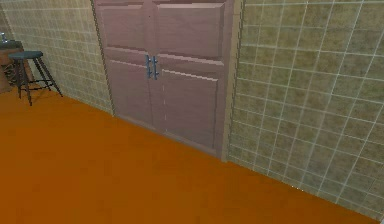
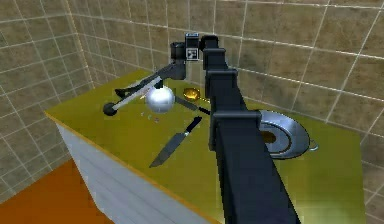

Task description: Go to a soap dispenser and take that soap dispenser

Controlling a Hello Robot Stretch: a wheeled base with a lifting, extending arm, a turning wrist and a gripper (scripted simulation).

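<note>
Under the claw (image 2: 147, 84), a wide yellow-green counter (image 2: 100, 135) is seen, with a tiled wall (image 2: 310, 50) behind it. Back from the claw, the long dark arm (image 2: 235, 130) is stretched over the counter. Past the arm, away from the claw, a round metal pan (image 2: 290, 135) is set on the top. On the near side of the claw, a knife (image 2: 176, 142) is laid flat. It could be pushed off the edge if the arm is swung low.

Right at the claw, a shiny round silver thing (image 2: 158, 99) is seen. It may be the soap dispenser, but that cannot be told for sure. It could be knocked away if the claw is brought in too fast. Beside it, a small gold thing (image 2: 190, 94) is laid. Whether anything is held by the claw cannot be told.
</note>
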